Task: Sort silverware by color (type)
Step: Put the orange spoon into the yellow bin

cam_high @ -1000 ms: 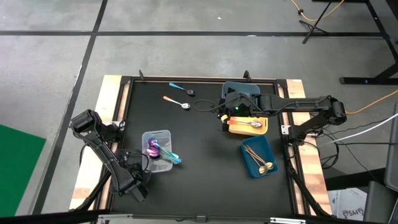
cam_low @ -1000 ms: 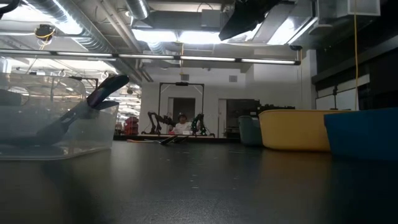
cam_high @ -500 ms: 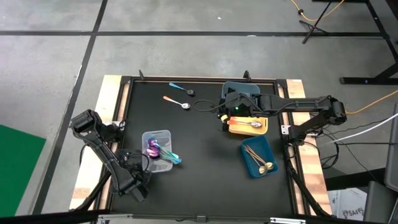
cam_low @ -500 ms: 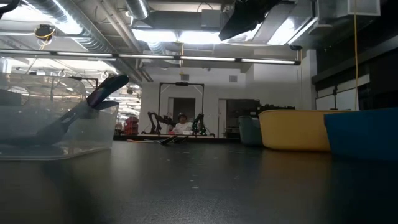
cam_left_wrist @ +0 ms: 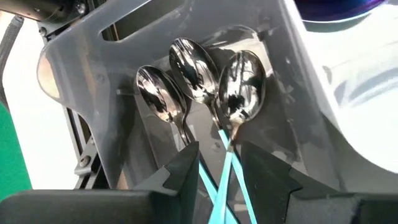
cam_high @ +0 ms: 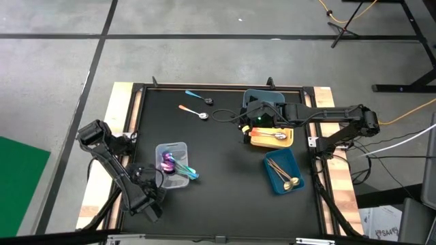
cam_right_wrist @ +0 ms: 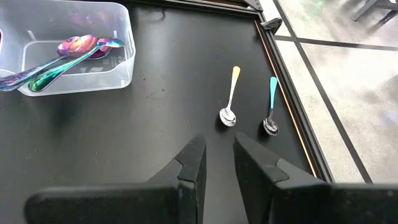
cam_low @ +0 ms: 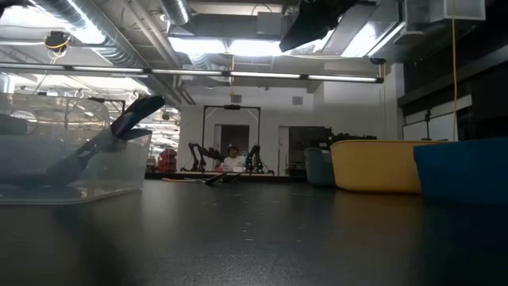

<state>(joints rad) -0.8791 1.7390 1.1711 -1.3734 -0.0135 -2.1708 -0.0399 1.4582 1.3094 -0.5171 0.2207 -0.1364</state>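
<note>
The left end effector (cam_left_wrist: 217, 177) sits low by the clear tray (cam_high: 178, 182), slightly open around blue-handled spoons (cam_left_wrist: 239, 93). The right end effector (cam_right_wrist: 217, 163) (slightly open, holding nothing) hangs beside the yellow tray (cam_high: 261, 142). Two spoons (cam_right_wrist: 229, 99) lie on the bench (cam_high: 218, 197).

black table (cam_high: 218, 163), trays (cam_high: 173, 165), two loose spoons (cam_high: 193, 112)

Floor (cam_high: 204, 61): grey concrete slabs, dark seam lines; green mat (cam_high: 17, 184) at one edge. Tabletop (cam_high: 218, 177): black, matte, framed by pale wooden borders (cam_high: 121, 109). Ceiling (cam_low: 238, 20): exposed ducts (cam_low: 119, 36), bright strip lights (cam_low: 230, 48). Far wall: white, dark-framed doorway (cam_low: 232, 131). Yellow cable (cam_high: 347, 13) across floor.
</note>
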